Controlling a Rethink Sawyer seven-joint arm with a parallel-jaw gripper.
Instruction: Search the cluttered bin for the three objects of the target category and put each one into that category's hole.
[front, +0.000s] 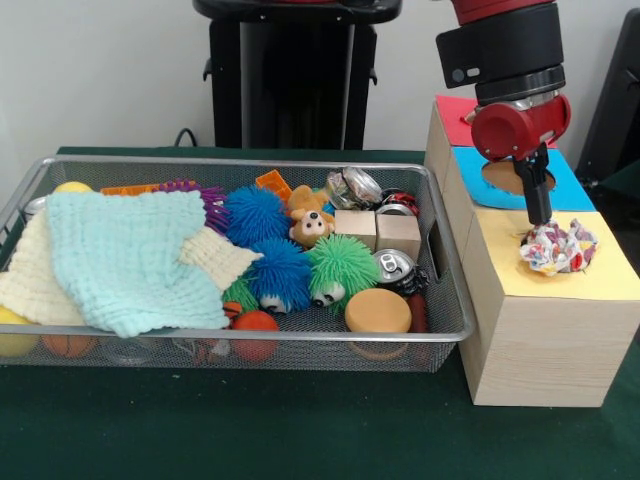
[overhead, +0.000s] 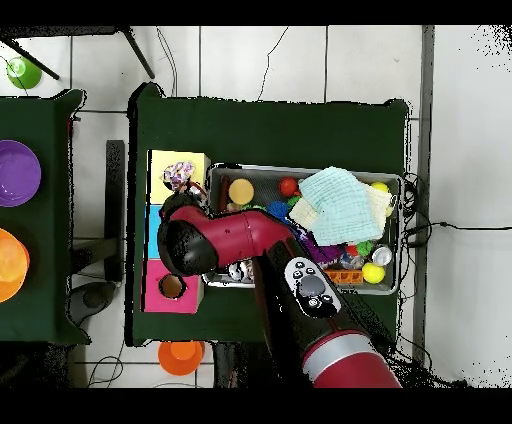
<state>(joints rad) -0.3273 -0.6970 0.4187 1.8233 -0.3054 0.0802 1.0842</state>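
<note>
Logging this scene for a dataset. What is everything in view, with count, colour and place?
Basket: 1, silver mesh, on table.
Cloths: 2, mint over cream, basket's left in the front view.
Fuzzy balls: 4 clear, blue, green, purple, mid-basket.
Cans: 3, right side.
Wooden cubes: 2, pale.
Bear: 1, tan.
Boxes: 3, yellow, blue, red tops.
Bundle: 1, patterned, at yellow hole.
Gripper: 1, above bundle.

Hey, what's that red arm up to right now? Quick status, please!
Gripper down over the yellow-topped box, tips at a patterned cloth bundle; grip unclear. Bundle sits at the hole, not dropped through. Wire bin still cluttered; nothing blocking the arm.
</note>
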